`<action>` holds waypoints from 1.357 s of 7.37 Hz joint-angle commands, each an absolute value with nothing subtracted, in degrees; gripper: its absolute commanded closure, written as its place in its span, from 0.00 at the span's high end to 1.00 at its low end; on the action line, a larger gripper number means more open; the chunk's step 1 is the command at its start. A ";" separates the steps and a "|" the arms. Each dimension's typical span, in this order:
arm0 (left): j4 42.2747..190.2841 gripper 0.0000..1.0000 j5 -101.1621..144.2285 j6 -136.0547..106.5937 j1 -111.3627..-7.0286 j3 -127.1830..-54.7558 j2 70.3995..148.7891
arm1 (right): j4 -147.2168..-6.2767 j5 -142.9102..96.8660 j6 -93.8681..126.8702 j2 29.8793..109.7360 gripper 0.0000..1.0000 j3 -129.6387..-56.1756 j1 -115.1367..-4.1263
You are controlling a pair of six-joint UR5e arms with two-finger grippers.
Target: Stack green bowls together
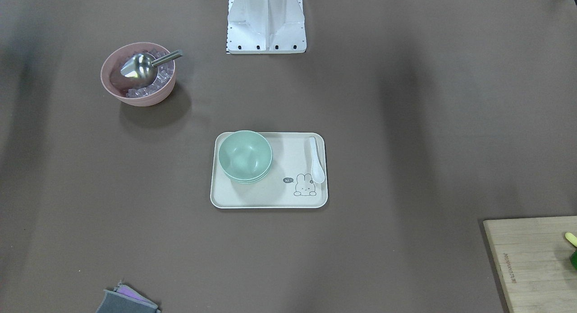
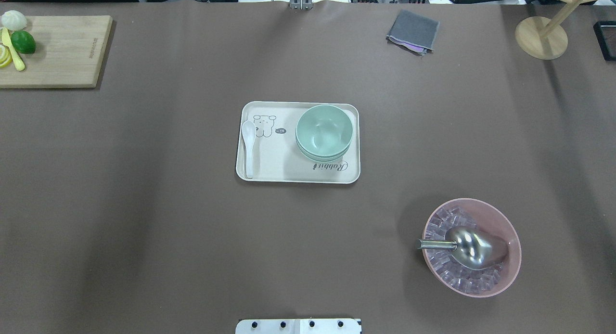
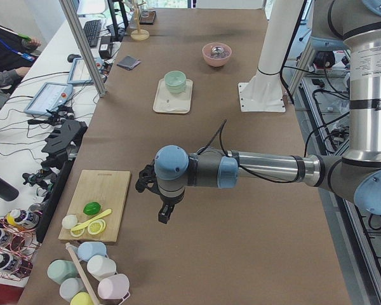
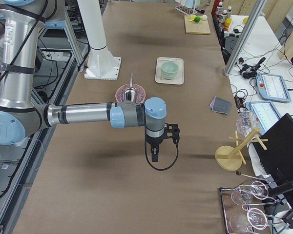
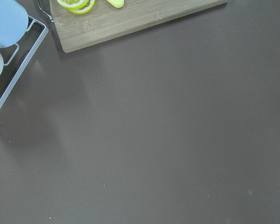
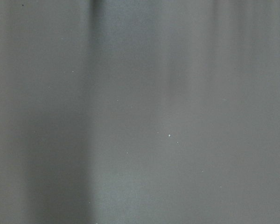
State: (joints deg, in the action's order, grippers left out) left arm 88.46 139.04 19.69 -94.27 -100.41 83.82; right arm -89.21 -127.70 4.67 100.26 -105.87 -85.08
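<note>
Green bowls (image 1: 244, 156) stacked on tray (image 1: 270, 200), count unclear, perhaps three, left gripper (image 3: 166, 216) and right gripper (image 4: 155, 157) fingers' spread indiscernible

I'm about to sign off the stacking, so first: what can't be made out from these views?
Bowl count: the top green bowl hides those nested under it; overhead and front views show only rim edges.
Cutting board: cut off by the front view's corner.
Finger spread, both grippers: indiscernible in these views.
</note>
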 commanded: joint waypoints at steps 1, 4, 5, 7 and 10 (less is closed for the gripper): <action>88.42 0.98 139.04 19.69 -94.22 -100.37 83.85 | -89.21 -127.71 4.66 100.20 1.00 -105.64 -84.99; 88.42 0.98 139.04 19.69 -94.22 -100.28 83.76 | -89.21 -127.71 4.66 100.11 1.00 -105.21 -84.81; 88.42 0.98 139.04 19.77 -94.22 -100.20 83.76 | -89.21 -127.71 4.66 100.11 1.00 -104.94 -84.81; 88.42 0.98 139.04 19.78 -94.22 -100.19 83.76 | -89.21 -127.71 4.66 100.11 1.00 -104.94 -84.81; 88.42 0.98 139.04 19.78 -94.22 -100.11 83.76 | -89.21 -128.41 4.66 100.11 1.00 -105.03 -84.81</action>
